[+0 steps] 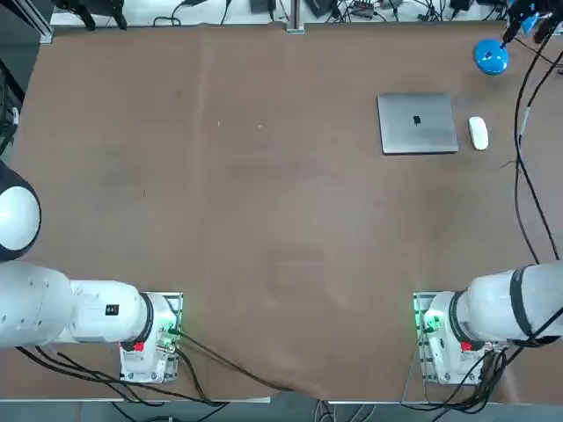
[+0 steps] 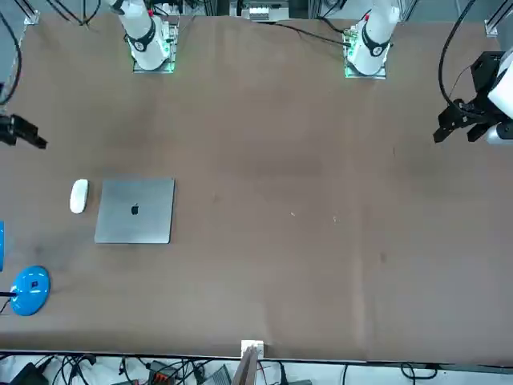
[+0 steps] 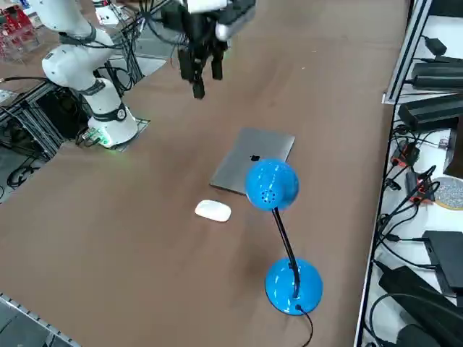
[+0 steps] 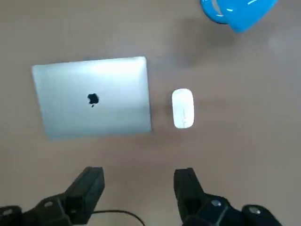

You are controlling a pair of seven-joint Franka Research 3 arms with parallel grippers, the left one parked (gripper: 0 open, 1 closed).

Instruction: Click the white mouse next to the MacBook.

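- Right gripper [image 4: 137, 190]: raised above the table, clear of every object. Its two black fingers [image 4: 87, 188] stand apart with a bare gap between them; released, nothing held.
- In the right side view the same gripper [image 3: 204, 72] hangs fingers-down from the arm, above open tabletop, on the robot-base side of the laptop.
- In the front view it [image 2: 28, 138] shows only partly at the picture's 9 o'clock edge, on the robot's side of the mouse.
- White mouse [image 4: 183, 108]: lying flat on the table, untouched, just beside the MacBook's short edge with a narrow strip of table between them. In the top view the mouse [image 1: 478, 133] sits at 3 o'clock of the laptop; in the front view [image 2: 78, 196] at 9 o'clock of it.
- MacBook [image 4: 92, 97]: closed, flat, grey lid up with a dark logo at its centre. Top view places it [image 1: 417, 123] in the far right part of the table; also seen in the front view [image 2: 135, 210] and right side view [image 3: 252, 160].
- Mouse in the right side view [image 3: 213, 210]: near the laptop's corner, between it and the lamp base.
- Blue desk lamp [image 3: 272, 186]: round blue head on a thin black stem, round blue base on the table. In the top view it [image 1: 491, 57] stands at about 1 o'clock of the mouse, apart from it.
- Table [image 1: 264, 220]: brown surface.
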